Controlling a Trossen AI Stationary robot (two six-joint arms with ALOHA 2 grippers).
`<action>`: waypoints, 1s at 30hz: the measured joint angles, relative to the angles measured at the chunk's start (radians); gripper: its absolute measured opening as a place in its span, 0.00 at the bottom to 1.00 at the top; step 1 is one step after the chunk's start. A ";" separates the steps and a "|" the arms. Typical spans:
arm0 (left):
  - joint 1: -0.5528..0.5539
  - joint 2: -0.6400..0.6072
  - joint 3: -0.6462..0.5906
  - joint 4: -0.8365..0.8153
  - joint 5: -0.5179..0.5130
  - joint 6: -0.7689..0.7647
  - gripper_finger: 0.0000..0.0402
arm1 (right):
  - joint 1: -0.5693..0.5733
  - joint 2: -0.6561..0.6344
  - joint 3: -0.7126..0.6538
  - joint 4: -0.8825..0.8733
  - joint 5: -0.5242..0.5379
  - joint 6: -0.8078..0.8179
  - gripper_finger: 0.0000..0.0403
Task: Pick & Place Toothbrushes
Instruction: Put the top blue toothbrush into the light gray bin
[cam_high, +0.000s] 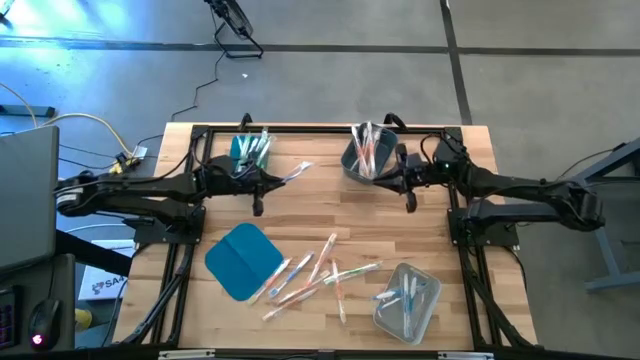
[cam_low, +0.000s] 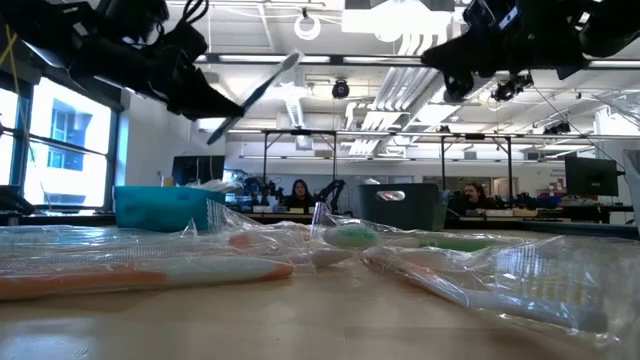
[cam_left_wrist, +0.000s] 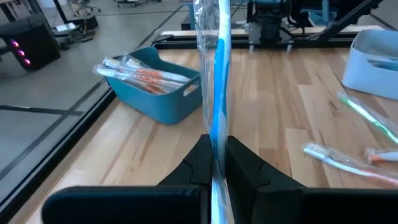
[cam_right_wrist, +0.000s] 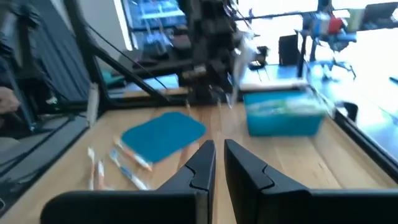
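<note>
Loose toothbrushes (cam_high: 315, 275) lie mid-table; left claw (cam_left_wrist: 216, 163) pinches 1 wrapped blue toothbrush (cam_left_wrist: 219, 68), right claw (cam_right_wrist: 218, 155) closed, empty

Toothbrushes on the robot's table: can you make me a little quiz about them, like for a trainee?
1. True or false: the left tool is shut on a blue toothbrush.
2. The loose toothbrushes lie: A between the teal lid and the clear bin; B on the floor; C in a cup.
3. Fill in: the right tool holds ____.
Key: 1 true; 2 A; 3 nothing.
</note>
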 joint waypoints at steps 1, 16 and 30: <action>0.000 -0.008 0.000 -0.007 -0.002 0.000 0.04 | 0.014 0.012 0.000 0.038 0.000 -0.001 0.07; 0.000 -0.009 0.000 0.123 -0.001 -0.064 0.05 | 0.171 0.343 0.000 0.534 0.291 0.017 0.07; 0.000 -0.009 0.000 0.167 0.002 -0.079 0.05 | 0.198 0.622 0.120 0.788 0.422 0.097 0.39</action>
